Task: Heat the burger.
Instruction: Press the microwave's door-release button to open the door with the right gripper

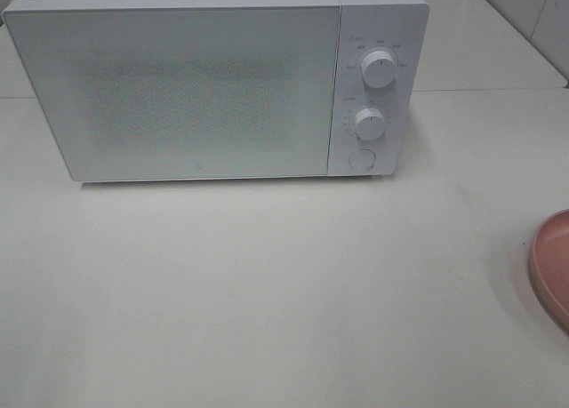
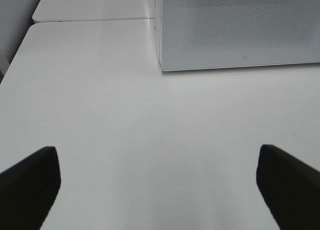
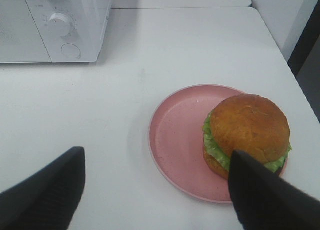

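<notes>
The burger, with a glossy golden-brown bun and green lettuce, sits on the right side of a pink plate in the right wrist view. My right gripper hovers just short of the plate, open and empty; one of its dark fingers overlaps the burger's near edge in the picture. My left gripper is open wide over bare table, in front of the microwave's left corner, with nothing between its fingers. Neither gripper shows in the exterior high view, where only the plate's rim appears at the right edge.
A white microwave stands at the back of the white table with its door shut. Its two knobs and a round button are on the right panel. The table's right edge runs close beyond the plate.
</notes>
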`<state>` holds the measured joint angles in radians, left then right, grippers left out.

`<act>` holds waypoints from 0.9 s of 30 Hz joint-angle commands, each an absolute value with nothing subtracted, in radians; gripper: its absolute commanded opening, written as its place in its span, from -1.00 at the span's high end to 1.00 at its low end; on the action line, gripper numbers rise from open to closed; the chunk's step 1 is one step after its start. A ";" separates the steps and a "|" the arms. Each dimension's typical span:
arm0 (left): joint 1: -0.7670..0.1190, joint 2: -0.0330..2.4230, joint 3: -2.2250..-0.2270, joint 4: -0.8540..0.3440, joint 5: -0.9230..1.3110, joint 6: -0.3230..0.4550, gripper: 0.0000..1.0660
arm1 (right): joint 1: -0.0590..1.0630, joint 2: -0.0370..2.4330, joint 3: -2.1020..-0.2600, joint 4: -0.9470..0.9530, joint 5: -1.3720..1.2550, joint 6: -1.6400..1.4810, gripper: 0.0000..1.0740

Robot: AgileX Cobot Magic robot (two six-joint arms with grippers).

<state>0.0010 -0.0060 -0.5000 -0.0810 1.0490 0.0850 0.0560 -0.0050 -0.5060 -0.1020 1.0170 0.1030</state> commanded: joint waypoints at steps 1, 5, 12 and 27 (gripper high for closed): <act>-0.003 -0.029 -0.496 -0.086 1.037 0.081 -0.87 | 0.052 -0.030 -0.506 -0.099 1.008 0.107 -0.41; -0.003 -0.029 -0.496 -0.086 1.037 0.081 -0.87 | 0.052 -0.030 -0.506 -0.099 1.008 0.107 -0.41; -0.003 -0.029 -0.496 -0.086 1.037 0.081 -0.87 | 0.052 -0.030 -0.506 -0.099 1.008 0.107 -0.41; -0.003 -0.029 -0.496 -0.086 1.037 0.081 -0.87 | 0.052 0.225 -0.534 -0.107 0.677 0.095 -0.41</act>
